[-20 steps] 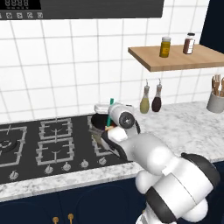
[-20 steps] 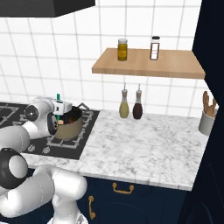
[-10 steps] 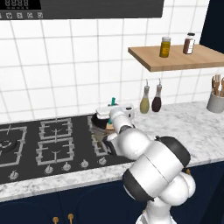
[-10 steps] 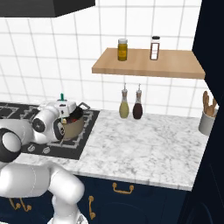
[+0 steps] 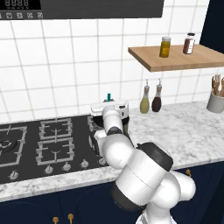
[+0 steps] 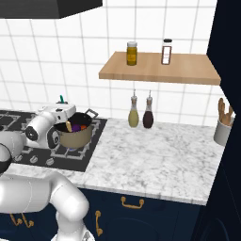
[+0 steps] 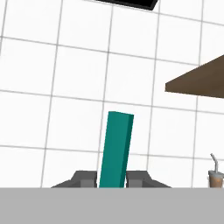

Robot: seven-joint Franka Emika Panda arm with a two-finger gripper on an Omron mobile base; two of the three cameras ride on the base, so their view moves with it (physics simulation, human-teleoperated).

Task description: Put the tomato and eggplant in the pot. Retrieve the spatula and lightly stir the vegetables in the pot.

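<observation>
Stirring step in hand. The gripper (image 7: 112, 178) is clamped on the spatula (image 7: 116, 150), whose green handle rises between the two dark finger tips toward twelve o'clock in the hand view — the same green end pokes up above the white hand in the left base view. The hand sits directly over the pot (image 6: 75, 135), which stands on the right-hand burner of the hob (image 6: 89, 150). Inside the pot, the eggplant (image 6: 75, 127) and the tomato (image 6: 83, 126) lie close together, the tomato at about three o'clock of the eggplant, so both vegetables are already placed. The spatula's working end is hidden (contact with the contents cannot be confirmed). Next move, in my judgement: a small, gentle sweep inside the rim — grip kept firm, the pot not nudged.
</observation>
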